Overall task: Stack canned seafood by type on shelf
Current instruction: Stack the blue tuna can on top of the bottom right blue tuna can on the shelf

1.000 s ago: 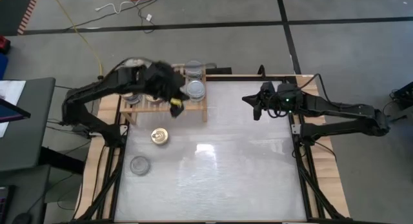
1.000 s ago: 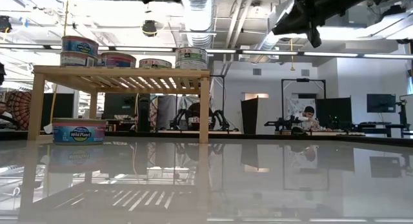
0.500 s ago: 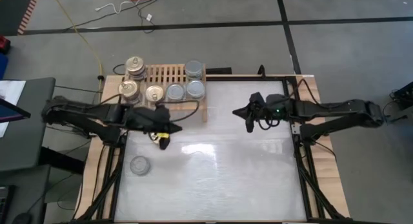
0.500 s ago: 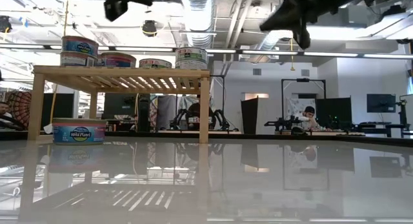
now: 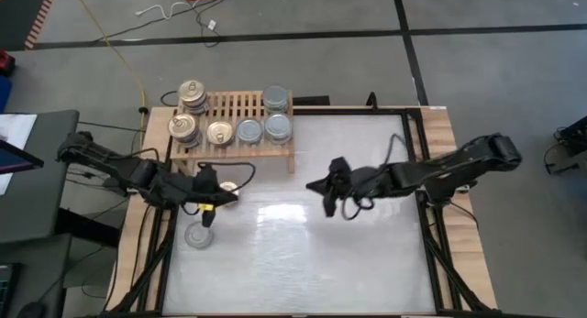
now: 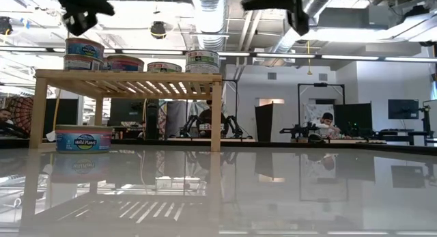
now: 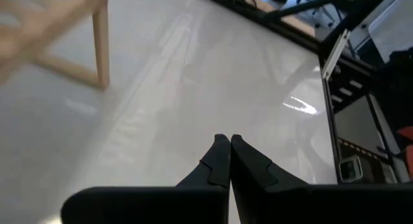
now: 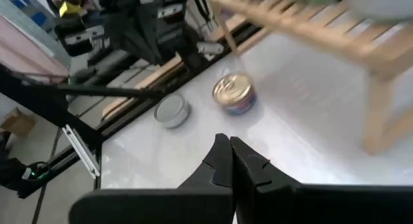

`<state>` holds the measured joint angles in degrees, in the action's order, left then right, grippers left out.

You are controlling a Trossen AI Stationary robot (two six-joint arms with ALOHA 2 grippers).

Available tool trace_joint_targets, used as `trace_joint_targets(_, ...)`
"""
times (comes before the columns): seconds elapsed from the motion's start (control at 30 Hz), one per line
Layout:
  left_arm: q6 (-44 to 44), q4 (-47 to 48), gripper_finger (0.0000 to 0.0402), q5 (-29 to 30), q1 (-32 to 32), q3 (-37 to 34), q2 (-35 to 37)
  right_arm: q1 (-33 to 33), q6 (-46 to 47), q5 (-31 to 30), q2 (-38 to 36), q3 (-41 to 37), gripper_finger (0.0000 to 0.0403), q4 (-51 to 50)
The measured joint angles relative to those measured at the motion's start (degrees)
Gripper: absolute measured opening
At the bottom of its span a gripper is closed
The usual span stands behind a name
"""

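The shelf (image 5: 240, 105) stands at the table's far left. It carries gold-topped cans (image 5: 218, 132) on its left and silver-topped cans (image 5: 277, 127) on its right, some of them stacked. A gold-topped can (image 8: 233, 93) and a silver-topped can (image 5: 197, 235) rest on the white tabletop in front of the shelf. My left gripper (image 5: 230, 195) hovers shut over the gold can, largely hiding that can in the high view. My right gripper (image 5: 312, 185) hangs shut above the table's middle, pointing toward those two cans. Neither gripper holds anything.
Black frame rails (image 5: 431, 235) and the wooden border run along the table's left and right sides. In the low view the shelf's legs (image 6: 216, 117) stand on the tabletop, with both grippers high above them. A person (image 6: 326, 122) sits far back in the room.
My left gripper has left the shelf top, swinging toward the table's near and left edges and sinking a little. It now hangs over the loose gold can. My right gripper has travelled from the far right toward the table's middle and nearer. Both have stayed shut, and no can has moved.
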<state>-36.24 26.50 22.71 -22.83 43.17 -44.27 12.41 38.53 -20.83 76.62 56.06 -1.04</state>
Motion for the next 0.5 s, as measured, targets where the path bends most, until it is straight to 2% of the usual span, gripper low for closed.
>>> trace_joint_targets(0.17, -3.0, -0.1, 0.0, 1.3, -4.0, -4.9, 2.4, 2.4, 2.0, -0.3, 9.6, 5.0, 0.0018, 0.2)
trace_joint_targets(0.3, -7.9, 0.8, 0.0, 1.8, -5.8, -6.2, 2.6, 2.7, 2.2, -0.3, 17.4, 7.5, 0.0033, 5.6)
trace_joint_targets(0.4, -10.5, 4.3, 0.0, 2.5, -6.6, -6.2, 2.7, 2.2, 2.9, -0.3, 22.8, 9.1, 0.0046, 11.5)
trace_joint_targets(0.5, -14.9, 12.8, 0.0, 2.7, -6.5, -6.2, 2.8, 1.2, 7.4, -0.3, 26.9, 11.6, 0.0053, 13.8)
